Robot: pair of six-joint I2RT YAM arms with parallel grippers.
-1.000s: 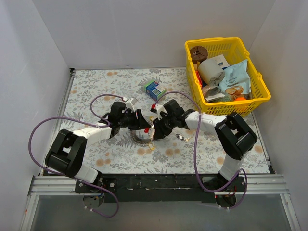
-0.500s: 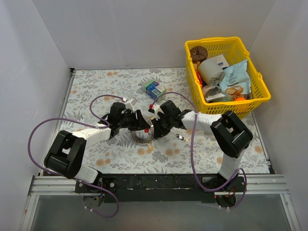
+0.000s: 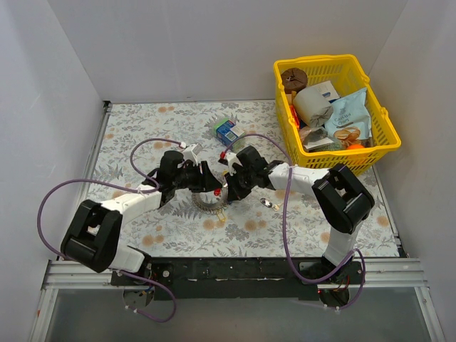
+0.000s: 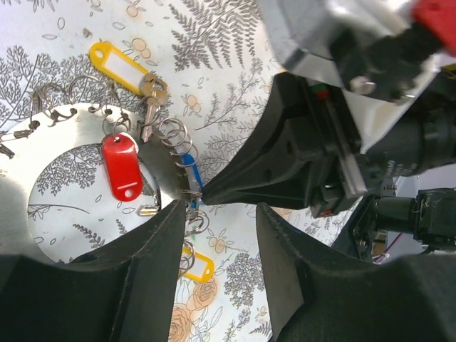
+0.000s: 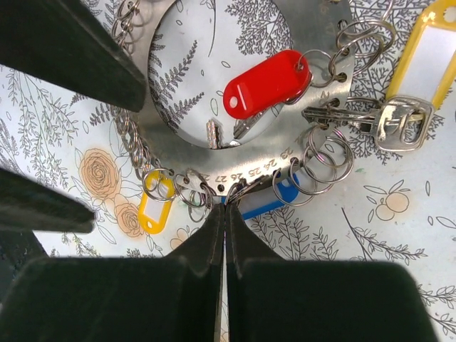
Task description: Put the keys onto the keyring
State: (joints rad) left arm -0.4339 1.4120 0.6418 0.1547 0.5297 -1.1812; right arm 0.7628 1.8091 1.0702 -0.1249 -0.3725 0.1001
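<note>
The keyring (image 5: 285, 153) is a flat grey metal band with small split rings round its edge; it lies on the floral mat between both grippers (image 3: 209, 202). On it are a red key (image 5: 267, 82), a big yellow key (image 5: 427, 43), a small yellow key (image 5: 155, 212) and a blue key (image 5: 274, 201). My right gripper (image 5: 225, 202) is shut, its tips pinching the blue key's small ring at the band's edge. My left gripper (image 4: 221, 214) is open and empty over the band's far edge, facing the right gripper.
A yellow basket (image 3: 385, 128) full of packets stands at the back right, with a brown disc (image 3: 293, 75) in it. A blue-green carton (image 3: 229, 130) lies behind the grippers. A small loose metal piece (image 3: 269, 204) lies right of the keyring.
Both grippers have moved only slightly, staying at the keyring. The right arm's elbow has swung left. The keyring has hardly moved.
</note>
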